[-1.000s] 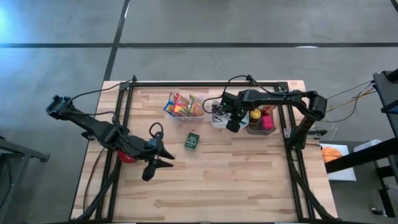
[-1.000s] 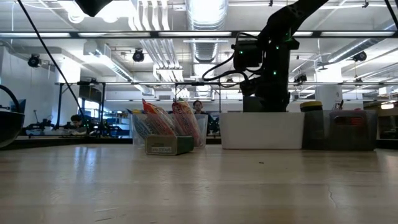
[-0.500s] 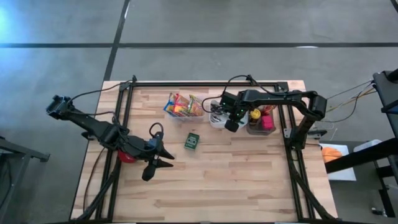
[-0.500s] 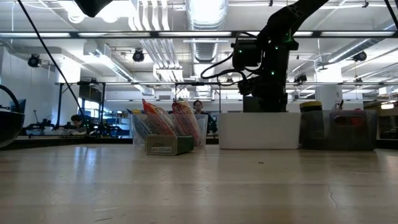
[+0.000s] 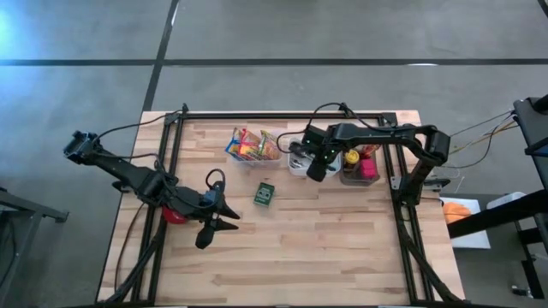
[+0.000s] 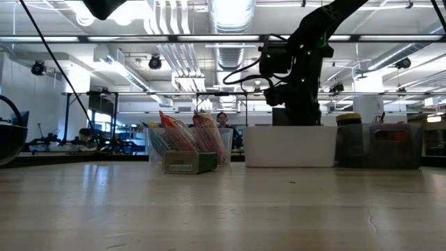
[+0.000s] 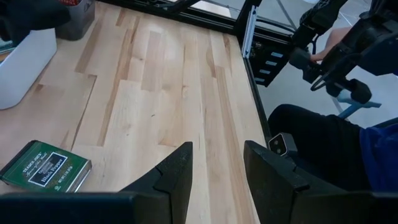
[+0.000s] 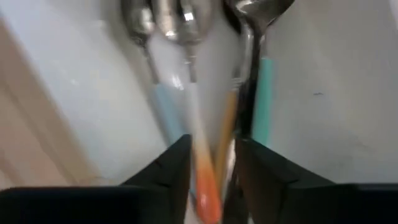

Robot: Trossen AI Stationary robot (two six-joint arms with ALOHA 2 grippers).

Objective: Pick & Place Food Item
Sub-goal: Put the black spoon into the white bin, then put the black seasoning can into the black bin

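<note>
Right end effector (image 5: 315, 171) fingers slightly spread over white bin (image 5: 300, 164) at one o'clock, wooden surface (image 5: 282, 248), green box (image 5: 264, 194) centre, left end effector (image 5: 224, 218) parted at eight o'clock, grey concrete floor (image 5: 274, 34) beyond.

A white bin (image 5: 300, 164) on the wooden table (image 5: 282, 248) holds spoons (image 8: 186, 37) with coloured handles (blue, orange, teal). A dark bin (image 5: 360, 168) stands just beside it. A person's dark trousers (image 7: 311, 140) show beyond the table's edge.
</note>
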